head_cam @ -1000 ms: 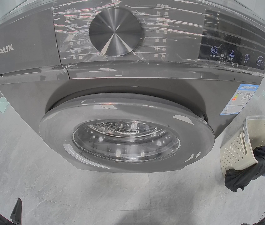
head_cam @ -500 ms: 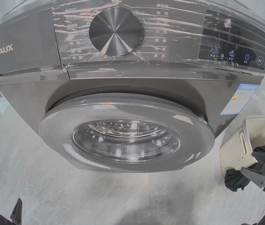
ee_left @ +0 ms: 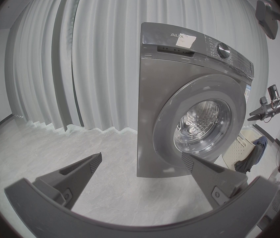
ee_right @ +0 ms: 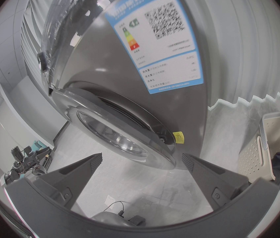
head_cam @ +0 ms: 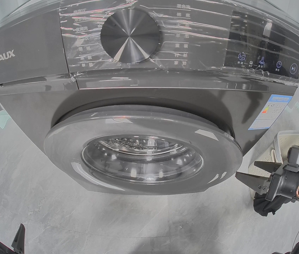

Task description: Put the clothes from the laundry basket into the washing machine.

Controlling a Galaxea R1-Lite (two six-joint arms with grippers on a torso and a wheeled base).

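Door [head_cam: 142, 149] is only ajar, so that's first I'd guess. Right gripper [head_cam: 245, 168], fingers wide, sits just off its rim at 3 o'clock (left gripper [head_cam: 7, 220], also wide, is way down at 7). Clothes [head_cam: 266, 205] hang over the basket [head_cam: 294, 137] at 4.

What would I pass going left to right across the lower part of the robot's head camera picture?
Left tool → washing machine door → right tool → laundry basket. The dark clothes overlap the right tool, so they are left out.
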